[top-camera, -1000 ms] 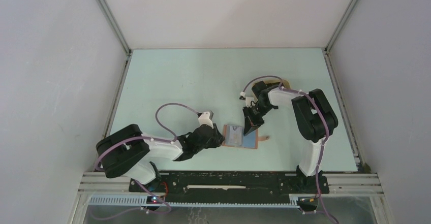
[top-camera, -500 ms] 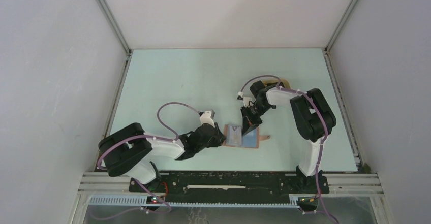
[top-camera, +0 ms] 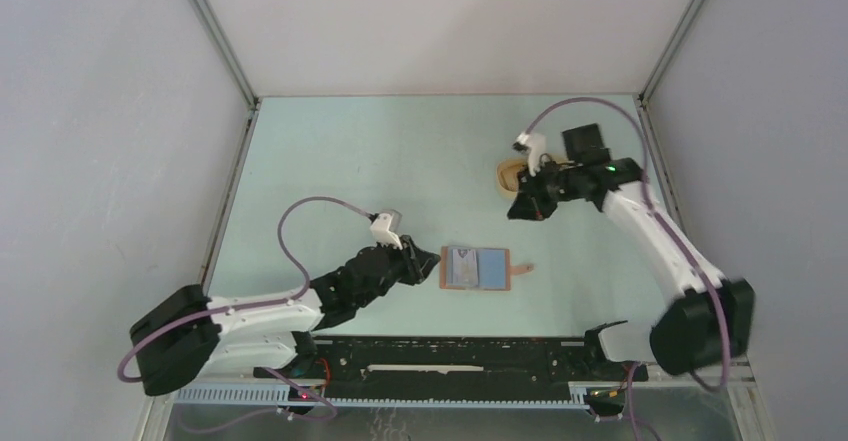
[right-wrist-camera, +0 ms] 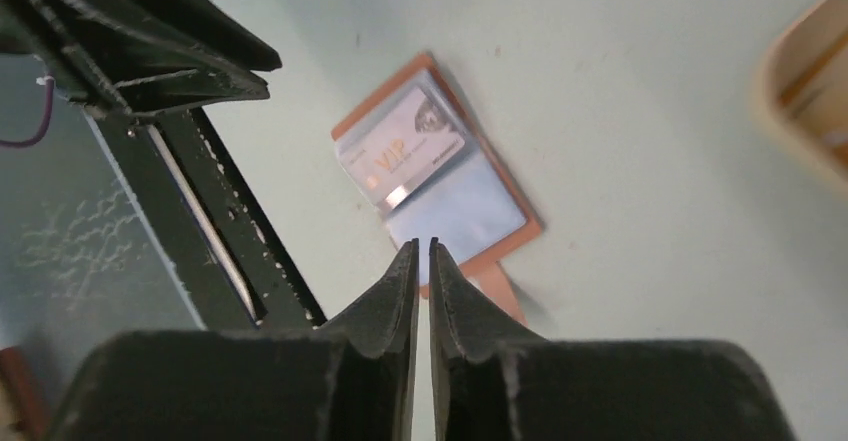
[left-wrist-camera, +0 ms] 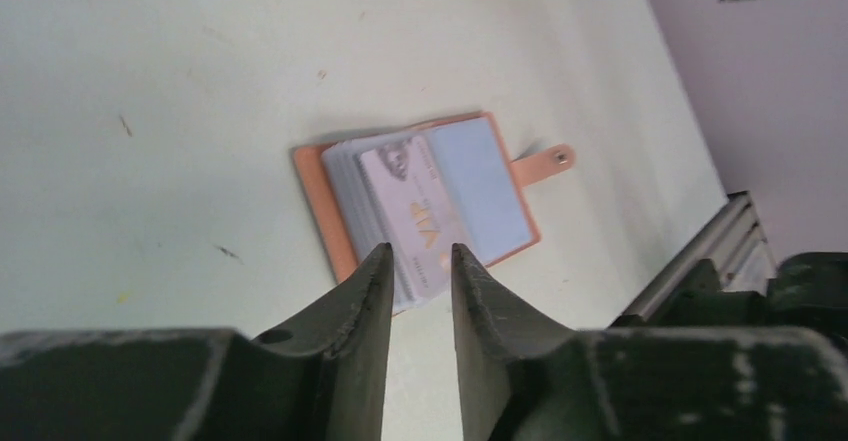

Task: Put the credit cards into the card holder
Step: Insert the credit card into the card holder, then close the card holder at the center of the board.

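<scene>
The card holder (top-camera: 477, 269) lay open and flat on the table (top-camera: 400, 161), a pale VIP card (left-wrist-camera: 410, 201) showing on the page nearer the left gripper (top-camera: 432, 264), whose fingers stood narrowly apart, empty, just beside it. The right gripper (top-camera: 520, 208), pressed almost together and empty, hung near the tan tray (top-camera: 507, 173)

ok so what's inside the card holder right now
The open card holder shows a pale card marked VIP in one sleeve; the other sleeve looks bare. Whether more cards sit beneath it is hidden by the stacked sleeves.
</scene>
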`<action>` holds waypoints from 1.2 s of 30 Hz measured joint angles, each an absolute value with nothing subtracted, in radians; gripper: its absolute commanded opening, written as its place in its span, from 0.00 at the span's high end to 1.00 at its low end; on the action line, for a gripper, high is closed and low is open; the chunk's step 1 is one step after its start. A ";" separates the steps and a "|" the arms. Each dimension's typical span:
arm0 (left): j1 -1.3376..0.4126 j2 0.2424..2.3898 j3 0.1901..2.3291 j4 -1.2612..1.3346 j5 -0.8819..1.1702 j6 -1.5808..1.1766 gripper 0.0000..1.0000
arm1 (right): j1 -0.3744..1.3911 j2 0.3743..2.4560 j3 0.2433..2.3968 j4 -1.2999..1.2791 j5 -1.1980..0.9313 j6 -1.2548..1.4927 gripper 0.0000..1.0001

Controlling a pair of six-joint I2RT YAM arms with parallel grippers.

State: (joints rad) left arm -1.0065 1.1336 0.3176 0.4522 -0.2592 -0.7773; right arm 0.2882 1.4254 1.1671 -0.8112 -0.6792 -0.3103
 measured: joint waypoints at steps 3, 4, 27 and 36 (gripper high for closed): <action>-1.008 1.012 0.282 0.467 -0.267 -0.730 0.45 | 0.224 1.217 1.148 -0.796 -0.749 -0.378 0.31; -1.008 0.973 0.273 0.469 -0.271 -0.713 0.39 | 0.202 1.164 1.137 -0.788 -0.777 -0.394 0.26; -0.994 1.336 0.273 0.561 -0.199 -0.918 0.15 | 0.184 1.527 0.997 -0.905 -0.533 -0.532 0.32; -0.997 1.406 0.290 0.627 -0.179 -0.954 0.19 | 0.196 1.662 0.998 -0.923 -0.538 -0.532 0.40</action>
